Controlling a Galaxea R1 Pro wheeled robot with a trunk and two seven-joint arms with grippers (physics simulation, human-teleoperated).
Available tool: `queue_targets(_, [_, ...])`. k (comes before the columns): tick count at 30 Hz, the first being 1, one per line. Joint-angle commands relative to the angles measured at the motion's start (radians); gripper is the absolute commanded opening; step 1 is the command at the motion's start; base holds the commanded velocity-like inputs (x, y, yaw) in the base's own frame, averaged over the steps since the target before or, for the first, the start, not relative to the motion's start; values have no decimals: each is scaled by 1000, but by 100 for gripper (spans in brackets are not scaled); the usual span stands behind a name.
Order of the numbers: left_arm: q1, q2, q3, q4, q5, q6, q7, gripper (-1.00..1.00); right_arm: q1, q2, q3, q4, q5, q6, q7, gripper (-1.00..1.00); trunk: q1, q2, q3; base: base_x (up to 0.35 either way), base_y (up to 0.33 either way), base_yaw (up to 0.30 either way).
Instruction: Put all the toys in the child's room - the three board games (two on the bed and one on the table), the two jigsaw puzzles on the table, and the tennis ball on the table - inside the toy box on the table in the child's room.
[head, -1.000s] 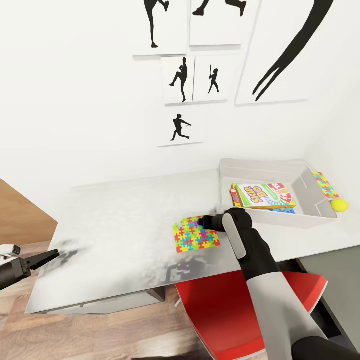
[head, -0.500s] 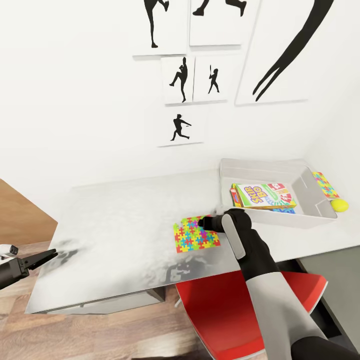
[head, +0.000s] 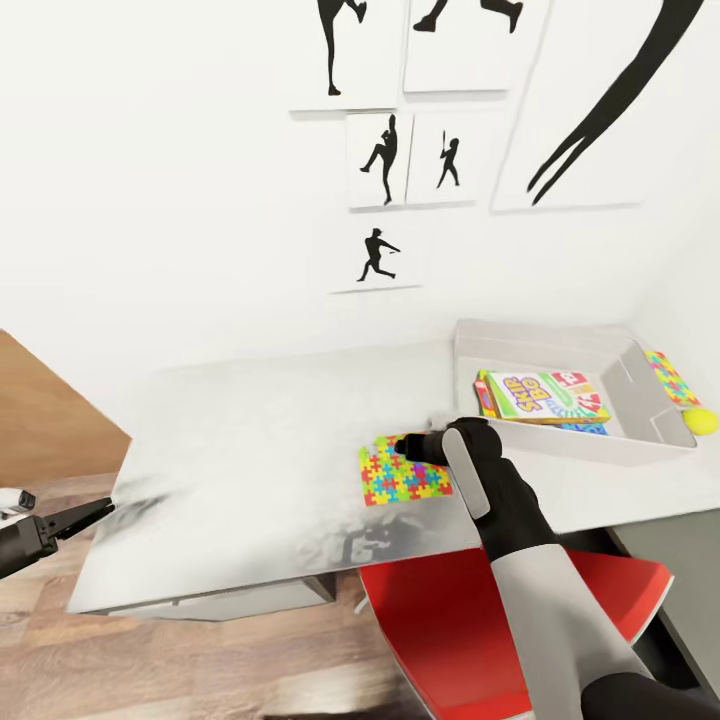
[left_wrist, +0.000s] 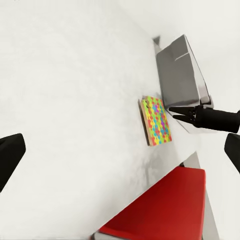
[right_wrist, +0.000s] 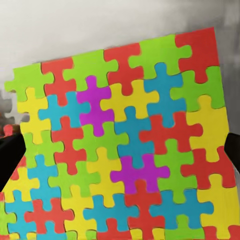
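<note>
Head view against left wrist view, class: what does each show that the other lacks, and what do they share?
Head view alone: the board games inside the toy box, the tennis ball, a second jigsaw puzzle to the right of the box, and the wall pictures. Left wrist view alone: the toy box's outer wall, seen from the side. Shared: the jigsaw puzzle on the table, the right gripper and the red chair.
</note>
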Motion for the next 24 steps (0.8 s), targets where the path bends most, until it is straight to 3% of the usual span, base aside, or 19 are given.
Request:
queue_targets(1, [-1,0,0,0,-2,11,-5,100,-1,0,1,-1,-11,3,-10,100,1,-2,-2,0,0,215])
queue_targets(8, [-1,0,0,0,-2,11,-5,100,-1,0,2,-1,-11,3,-10,100,1,-2,-2,0,0,121])
queue_targets(24, [-1,-1,0,0,-2,11,-5,100,-1,-1,2,0,-10,2,-10,100,1,-2,-2,0,0,11])
